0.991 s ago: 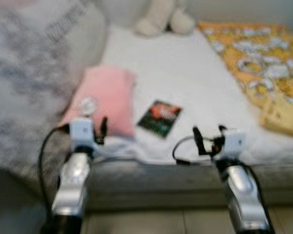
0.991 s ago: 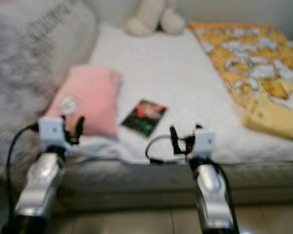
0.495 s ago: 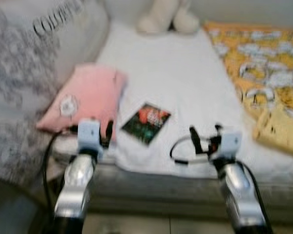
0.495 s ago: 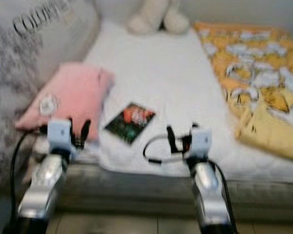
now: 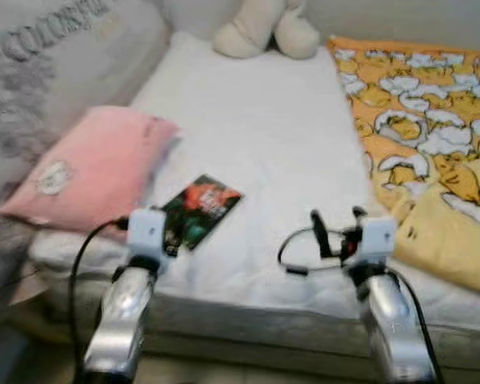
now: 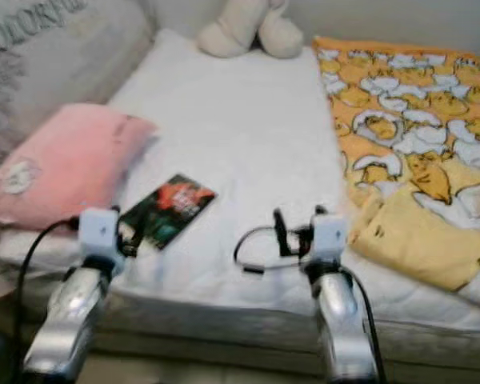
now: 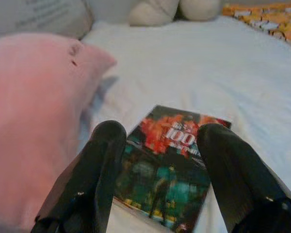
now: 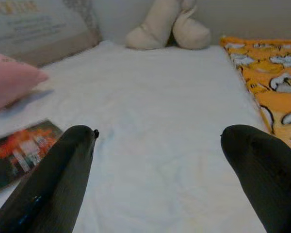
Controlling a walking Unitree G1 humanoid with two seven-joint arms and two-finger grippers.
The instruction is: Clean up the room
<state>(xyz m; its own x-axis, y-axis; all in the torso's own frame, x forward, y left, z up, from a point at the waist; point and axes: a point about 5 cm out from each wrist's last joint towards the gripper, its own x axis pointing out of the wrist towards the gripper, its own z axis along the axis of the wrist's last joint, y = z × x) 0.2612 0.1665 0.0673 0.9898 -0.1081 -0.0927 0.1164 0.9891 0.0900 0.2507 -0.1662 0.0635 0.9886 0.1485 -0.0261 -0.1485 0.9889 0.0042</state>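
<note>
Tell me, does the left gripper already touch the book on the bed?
Cannot tell. In the left wrist view the open left gripper frames the book, but no gap or contact shows plainly.

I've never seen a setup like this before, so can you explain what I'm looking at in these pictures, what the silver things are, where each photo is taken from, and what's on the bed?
The two silver things are the arms of a humanoid robot standing at the side of a bed. Two pictures come from cameras in its head, looking down. The other two come from cameras on its wrists, looking out between each arm's black jaws.

The left gripper is open, pointing at a dark book lying flat on the white sheet. The right gripper is also open, over bare sheet. Neither holds anything.

Beside the book lies a pink pillow. A yellow duck-patterned blanket covers the bed's right side, and a cream plush toy sits at the far side.
</note>
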